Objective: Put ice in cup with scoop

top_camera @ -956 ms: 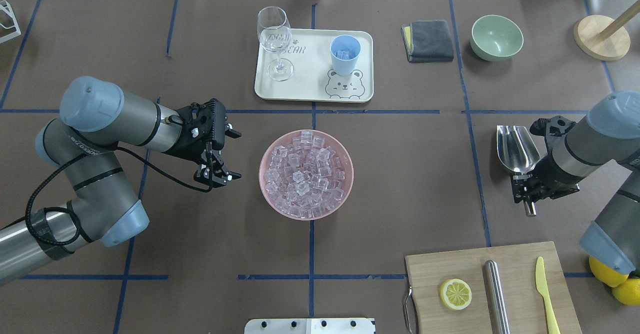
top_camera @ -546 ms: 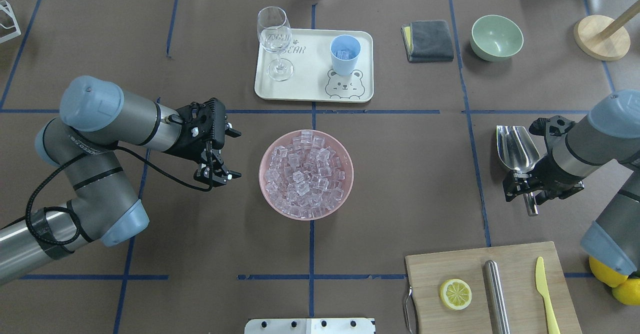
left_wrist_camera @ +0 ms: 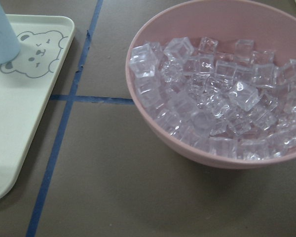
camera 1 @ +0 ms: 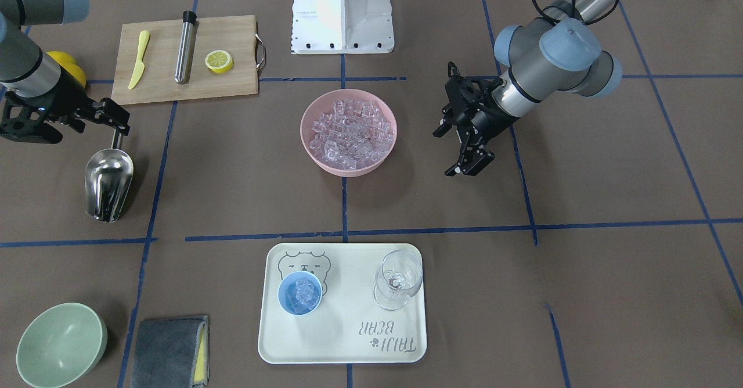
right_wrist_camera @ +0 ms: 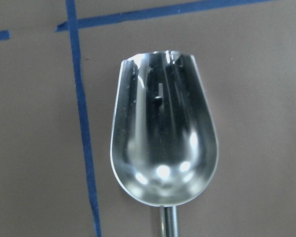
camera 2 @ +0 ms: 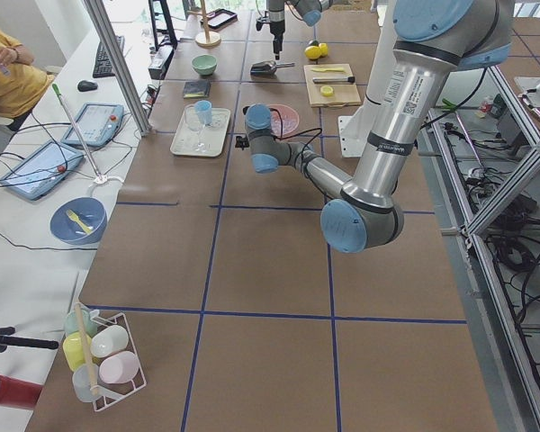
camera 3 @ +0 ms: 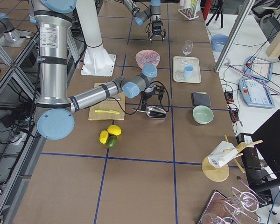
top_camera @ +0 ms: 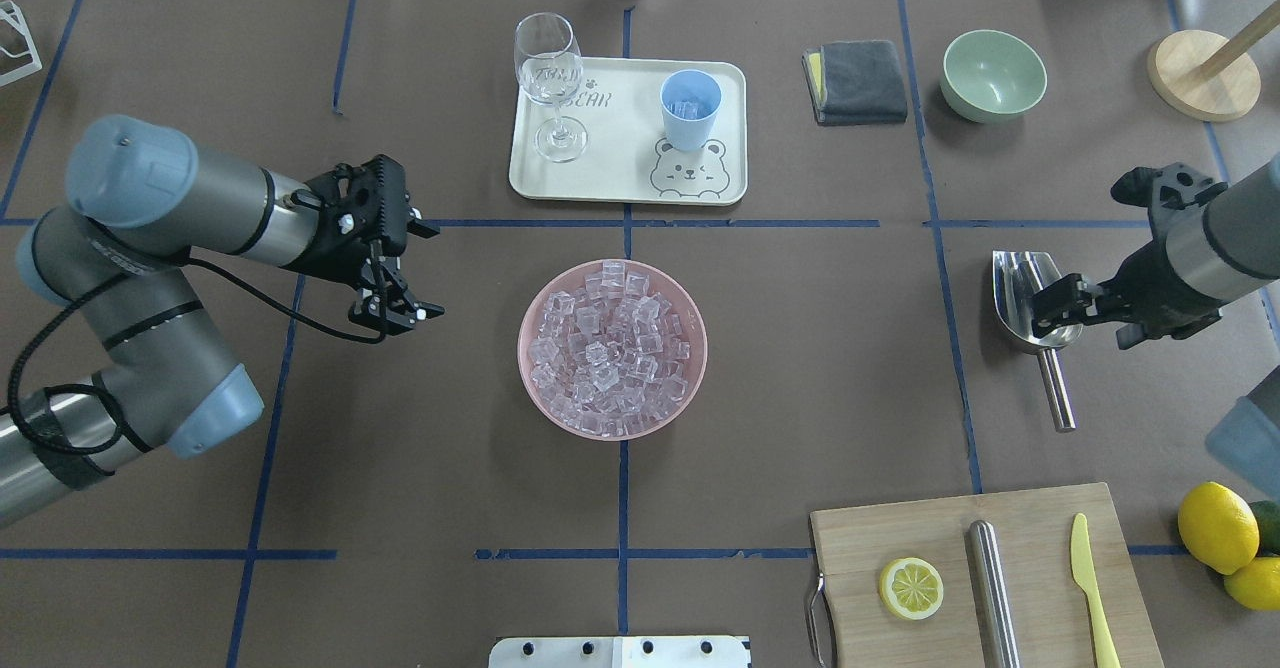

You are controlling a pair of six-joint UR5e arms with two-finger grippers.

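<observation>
Scoop: the scoop [top_camera: 1015, 296] is lying flat on the tabletop [top_camera: 800, 368] at the robot's right. Its trough is facing up with no cubes in it, and its handle is pointing back toward the robot.
Right gripper: the right gripper [top_camera: 1090, 318] is hovering over the rear of the scoop's trough, where the handle begins. Its jaws are spread wide and it is grasping nothing. The handle is lying free on the tabletop.
Left gripper: the left gripper [top_camera: 412, 270] is hanging above the tabletop on the robot's left, beside the pink bowl [top_camera: 523, 348] but apart from it. It is released, with its jaws standing apart and nothing between them.
Ice: most of the ice [top_camera: 610, 343] is sitting heaped in the pink bowl at the middle of the tabletop. A few more cubes are showing inside the cup.
Cup: the cup [top_camera: 690, 126] is standing upright on the tray [top_camera: 620, 163], just past the bear drawing as the overhead view shows it.
Tray: it is lying beyond the pink bowl, well apart from the scoop. It is also carrying a stemmed glass [top_camera: 548, 73], which is standing upright on the tray's other side, apart from the cup.
Cutting board: the cutting board [top_camera: 900, 533] is resting near the robot's right side. It is bearing a lemon slice [top_camera: 911, 588], a steel cylinder [top_camera: 993, 588] and a yellow knife [top_camera: 1090, 578].
</observation>
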